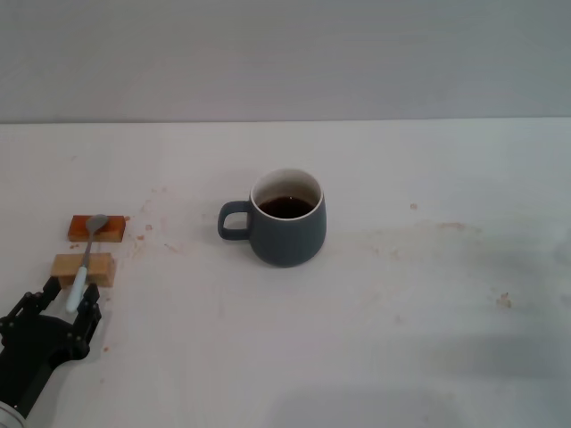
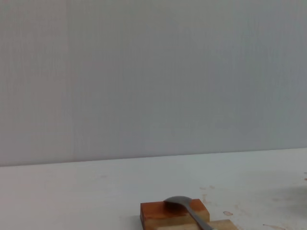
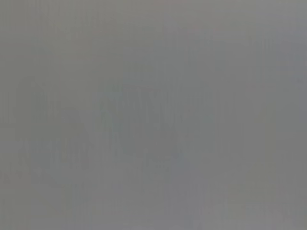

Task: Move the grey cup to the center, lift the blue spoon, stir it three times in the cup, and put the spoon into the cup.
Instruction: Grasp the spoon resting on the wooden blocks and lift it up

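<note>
White table [image 1: 401, 339] carries the cup [image 1: 285, 223] near its centre, handle toward the robot's left. Two blocks [image 1: 96, 228] well to the left support the spoon [image 1: 86, 259], long axis running toward the left gripper [image 1: 68, 308], whose open fingers flank the handle tip without gripping. Right gripper is not visible.

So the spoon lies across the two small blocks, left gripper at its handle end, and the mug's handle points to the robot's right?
Not quite. In the head view the grey cup has its handle toward the robot's left. The rest holds: the blue spoon spans both blocks, with the left gripper open around its handle end.
</note>
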`<action>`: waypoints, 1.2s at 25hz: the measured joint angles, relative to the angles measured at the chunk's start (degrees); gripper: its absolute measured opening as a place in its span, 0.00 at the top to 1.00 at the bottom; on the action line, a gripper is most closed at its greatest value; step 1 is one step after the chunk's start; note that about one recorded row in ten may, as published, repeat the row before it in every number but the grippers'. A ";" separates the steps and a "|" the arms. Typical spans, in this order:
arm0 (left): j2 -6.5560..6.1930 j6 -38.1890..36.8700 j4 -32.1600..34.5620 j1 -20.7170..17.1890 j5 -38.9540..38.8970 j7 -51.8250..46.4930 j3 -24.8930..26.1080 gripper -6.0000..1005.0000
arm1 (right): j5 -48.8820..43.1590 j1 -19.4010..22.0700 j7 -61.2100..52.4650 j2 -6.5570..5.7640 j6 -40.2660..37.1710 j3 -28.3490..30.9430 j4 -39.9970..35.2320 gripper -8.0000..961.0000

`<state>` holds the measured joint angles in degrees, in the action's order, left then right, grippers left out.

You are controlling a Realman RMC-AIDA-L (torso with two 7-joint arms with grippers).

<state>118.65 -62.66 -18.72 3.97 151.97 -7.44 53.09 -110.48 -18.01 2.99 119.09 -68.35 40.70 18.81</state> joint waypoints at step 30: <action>0.05 -0.74 -0.51 0.62 0.13 5.99 -0.47 0.82 | -0.02 0.52 -0.01 0.09 -0.83 -0.53 0.50 0.99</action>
<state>118.70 -63.41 -19.22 4.59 152.09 -1.45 52.62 -110.50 -17.49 2.98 119.18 -69.18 40.16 19.31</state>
